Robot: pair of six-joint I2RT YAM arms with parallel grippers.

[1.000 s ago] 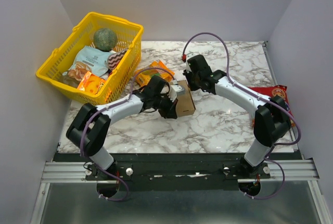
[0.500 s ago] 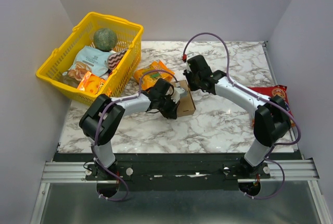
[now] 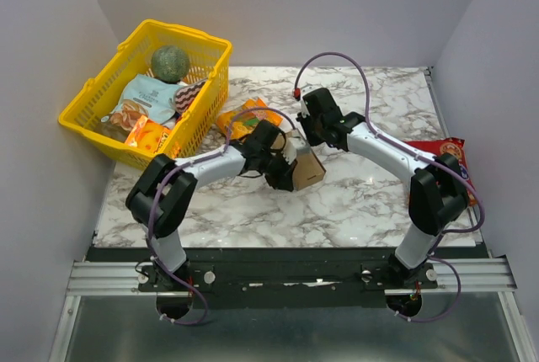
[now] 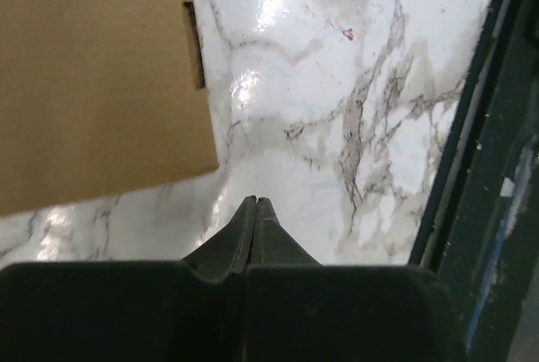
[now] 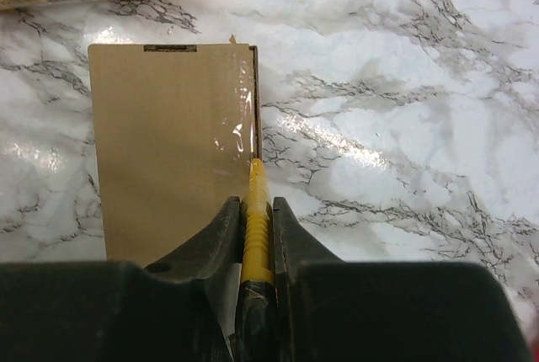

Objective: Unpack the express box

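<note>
- 2 claws of mine are both up at the express box (image 3: 306,168), which sits skewed on the marble table (image 3: 362,202) roughly mid-table, between my arms.
- my left gripper (image 4: 255,204) is pinched all the way closed with nothing in it, tips pressed together over bare marble just off the box's corner. From above it looks right up against the box's left side, but I can't tell if it's actually touching.
- my right gripper (image 5: 253,207) is clamped on a slim yellow tool (image 5: 257,178), squeezed between the 2 fingers.
- the tool's tip is at the box's right edge, right where a shiny bit of clear tape (image 5: 237,136) runs along the seam.
- the box shows a flat brown face to my right wrist cam.
- other stuff: the orange snack packet (image 3: 246,118) lies just beyond the box, the red snack bag (image 3: 440,153) is well off by the right edge, and the yellow basket (image 3: 143,93) of groceries is at the far left.
</note>
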